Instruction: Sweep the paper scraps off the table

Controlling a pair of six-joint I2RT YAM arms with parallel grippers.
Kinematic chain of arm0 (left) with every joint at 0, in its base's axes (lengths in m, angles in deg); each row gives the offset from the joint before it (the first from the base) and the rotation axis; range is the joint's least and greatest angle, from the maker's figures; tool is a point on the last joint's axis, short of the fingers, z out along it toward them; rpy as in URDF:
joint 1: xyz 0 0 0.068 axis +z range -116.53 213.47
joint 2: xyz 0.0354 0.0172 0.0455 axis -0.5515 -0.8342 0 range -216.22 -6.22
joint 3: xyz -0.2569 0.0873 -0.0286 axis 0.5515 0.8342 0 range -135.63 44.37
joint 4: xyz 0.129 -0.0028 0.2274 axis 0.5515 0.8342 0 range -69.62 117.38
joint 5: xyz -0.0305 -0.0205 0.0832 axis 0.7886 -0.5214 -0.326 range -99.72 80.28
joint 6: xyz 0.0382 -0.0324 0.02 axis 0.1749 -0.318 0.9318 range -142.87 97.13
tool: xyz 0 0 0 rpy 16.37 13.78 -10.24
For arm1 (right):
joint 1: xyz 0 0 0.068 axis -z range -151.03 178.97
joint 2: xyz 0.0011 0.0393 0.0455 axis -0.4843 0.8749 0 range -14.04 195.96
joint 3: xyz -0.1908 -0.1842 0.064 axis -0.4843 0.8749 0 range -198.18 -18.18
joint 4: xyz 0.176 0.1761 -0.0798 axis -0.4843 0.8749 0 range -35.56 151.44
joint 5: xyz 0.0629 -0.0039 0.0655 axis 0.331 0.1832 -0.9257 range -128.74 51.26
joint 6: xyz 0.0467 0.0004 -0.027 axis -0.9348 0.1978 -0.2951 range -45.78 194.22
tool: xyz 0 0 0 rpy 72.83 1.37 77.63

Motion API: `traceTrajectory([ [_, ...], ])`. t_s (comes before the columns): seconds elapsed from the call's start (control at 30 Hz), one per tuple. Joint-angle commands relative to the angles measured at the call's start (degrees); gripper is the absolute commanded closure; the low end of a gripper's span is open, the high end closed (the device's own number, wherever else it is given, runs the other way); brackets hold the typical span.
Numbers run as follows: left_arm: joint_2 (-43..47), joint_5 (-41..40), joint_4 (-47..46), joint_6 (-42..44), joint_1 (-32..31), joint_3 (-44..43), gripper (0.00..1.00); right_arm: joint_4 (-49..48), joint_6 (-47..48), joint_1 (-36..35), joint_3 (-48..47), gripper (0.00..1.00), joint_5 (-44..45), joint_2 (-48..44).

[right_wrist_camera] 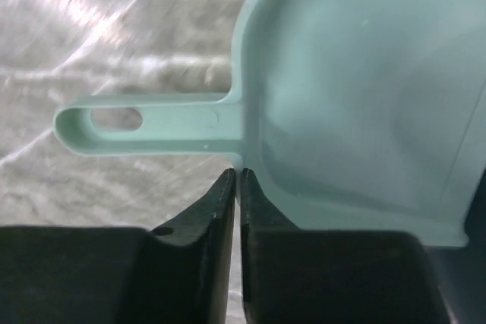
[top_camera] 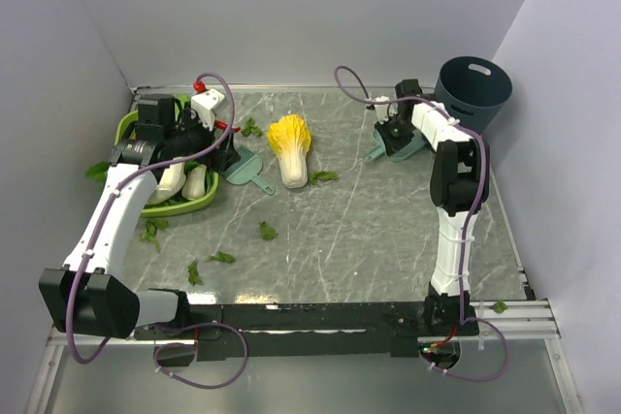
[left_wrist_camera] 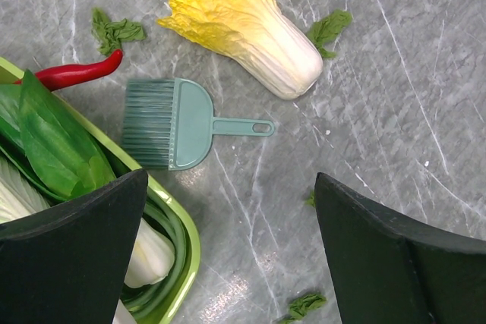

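Small dark-green paper scraps lie over the marble table [top_camera: 388, 239]: one [top_camera: 268, 231] mid-table, two [top_camera: 222, 258] [top_camera: 194, 273] toward the front left, one [top_camera: 323, 177] by the cabbage half. The left wrist view shows more scraps [left_wrist_camera: 114, 30] [left_wrist_camera: 328, 28] [left_wrist_camera: 305, 305]. My left gripper [top_camera: 218, 147] [left_wrist_camera: 231, 187] hangs open high above the basket's rim and the teal brush [left_wrist_camera: 171, 123] [top_camera: 243, 170]. At the back right my right gripper [top_camera: 393, 133] [right_wrist_camera: 237, 172] is shut on the rim of the teal dustpan [right_wrist_camera: 357, 89] [top_camera: 403, 147], right beside its handle [right_wrist_camera: 144, 121].
A yellow-topped cabbage half [top_camera: 290, 147] [left_wrist_camera: 243, 24] lies mid-back. A lime-green basket [top_camera: 131, 128] [left_wrist_camera: 186, 233] of greens stands at the left, under my left arm, with a red chilli [left_wrist_camera: 76, 73] at its rim. A dark bin [top_camera: 473, 92] stands at the back right corner.
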Motion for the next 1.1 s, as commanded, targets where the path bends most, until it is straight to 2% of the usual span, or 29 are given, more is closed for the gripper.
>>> traceTrajectory([
  [0.0,0.7,1.9,-0.9,1.2,-0.2,-1.4,0.05,1.4,6.8,-0.5,7.2,0.96,-3.4,-9.0],
  [0.23,1.8,2.8,-1.8,1.4,-0.8,0.4,0.05,4.2,24.0,-2.6,24.6,1.00,-11.1,-23.7],
  [0.47,1.5,5.7,-0.9,2.6,-1.0,1.7,0.05,1.4,44.1,-8.2,41.6,1.00,-8.4,-39.5],
  [0.73,0.1,7.3,2.6,6.6,-2.5,1.8,0.05,-4.7,50.8,-12.1,56.3,0.98,-4.7,-50.3],
  [0.8,-0.4,6.5,4.2,8.3,-3.1,1.9,0.05,-5.9,51.3,-12.7,59.1,0.92,-4.0,-52.2],
  [0.83,-1.1,5.7,4.8,8.9,-4.0,2.1,0.05,-5.9,51.0,-12.6,59.7,0.84,-3.9,-53.9],
  [0.87,-1.4,4.7,5.2,10.4,-4.5,2.2,0.05,-6.0,49.2,-12.6,60.0,0.56,-3.9,-54.9],
  [0.9,-1.8,1.9,6.0,12.1,-5.1,2.3,0.05,-6.0,47.7,-12.5,60.1,0.35,-4.2,-56.3],
  [0.97,-3.8,-0.8,9.8,19.7,-6.7,1.1,0.05,-4.2,43.1,-12.4,59.6,0.10,-5.0,-61.6],
  [1.03,-6.0,-4.9,11.1,25.0,-7.6,-0.4,0.05,-0.9,38.0,-12.5,56.3,0.07,-7.5,-65.8],
  [1.07,-7.0,-6.5,11.7,29.8,-7.8,-1.2,0.05,0.3,31.8,-12.5,54.9,0.07,-8.2,-66.8],
])
